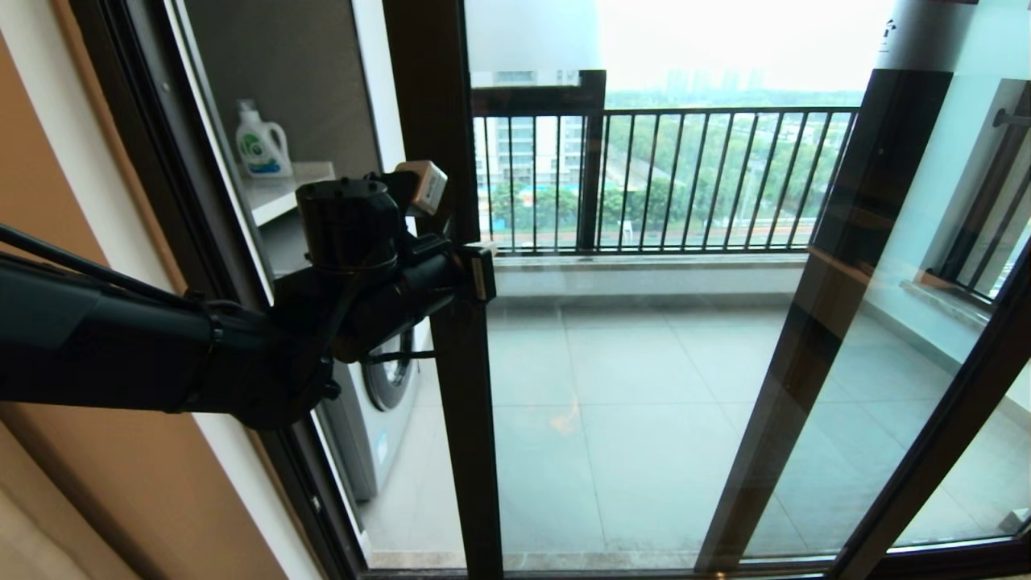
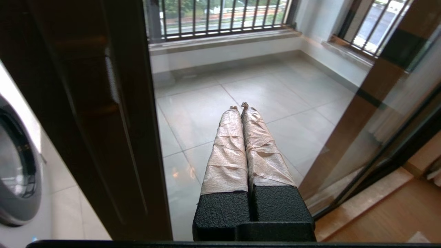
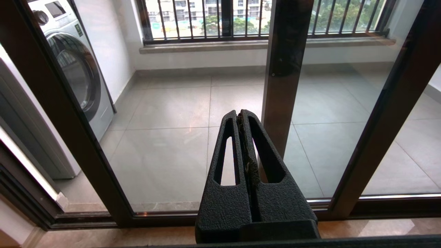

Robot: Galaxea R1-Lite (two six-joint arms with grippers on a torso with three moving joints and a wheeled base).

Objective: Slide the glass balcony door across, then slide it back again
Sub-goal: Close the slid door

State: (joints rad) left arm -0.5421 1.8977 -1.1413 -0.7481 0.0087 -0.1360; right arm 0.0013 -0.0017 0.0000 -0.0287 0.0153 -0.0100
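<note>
- The left gripper (image 2: 240, 107) has its jaws pressed together on nothing, set against the vertical frame of the glass balcony door (image 1: 451, 362).
- The right gripper (image 3: 241, 115), jaws likewise closed and empty, waits low before the glass.
- The door stands beside the washing machine (image 3: 74, 65); which slide is underway cannot be told.

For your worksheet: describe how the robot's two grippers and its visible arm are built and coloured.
The left gripper has two long fingers wrapped in wrinkled beige tape on a textured black base. The right gripper is plain textured black, its wedge-shaped fingers each cut by a long slot. In the head view, the left arm is glossy black with thin black cables and a small beige box.
</note>
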